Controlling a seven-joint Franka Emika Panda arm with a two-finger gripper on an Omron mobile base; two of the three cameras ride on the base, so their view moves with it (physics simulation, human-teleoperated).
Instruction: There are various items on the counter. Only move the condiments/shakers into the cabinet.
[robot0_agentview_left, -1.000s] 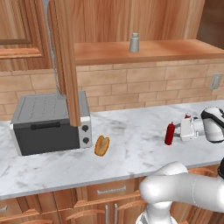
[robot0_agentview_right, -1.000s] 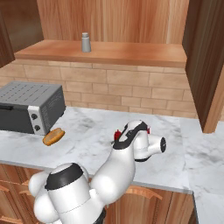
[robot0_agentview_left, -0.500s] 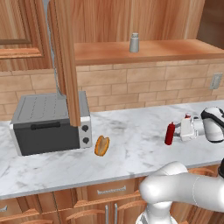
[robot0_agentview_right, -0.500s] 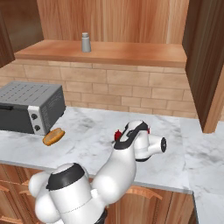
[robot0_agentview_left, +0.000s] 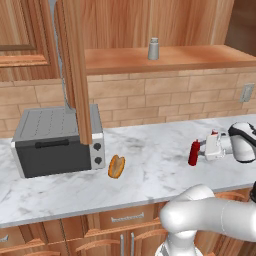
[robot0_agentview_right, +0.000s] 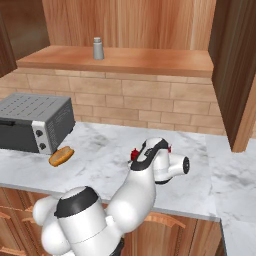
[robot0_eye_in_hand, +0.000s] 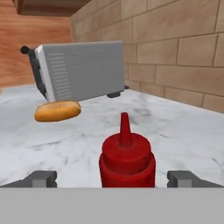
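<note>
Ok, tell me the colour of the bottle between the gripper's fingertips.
Red bottle, clearest in the hand view.

glossy white rounded arm segs w/ dark joint bands; white hand (robot0_agentview_left: 209, 149), dark finger tips (robot0_eye_in_hand: 43, 179)

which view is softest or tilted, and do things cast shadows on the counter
Hand view: rolled, so the toaster oven leans; red bottle close and slightly soft. Left base view: no visible shadows under the bun or bottle on the counter. Right base view: even light, no glare.

Glossy red plastic bottle (robot0_eye_in_hand: 127, 164), veined marble surface (robot0_agentview_left: 150, 172), matt metal toaster oven (robot0_agentview_left: 55, 140), smooth wood shelf (robot0_agentview_left: 165, 57), rough brick wall (robot0_agentview_left: 165, 97).
</note>
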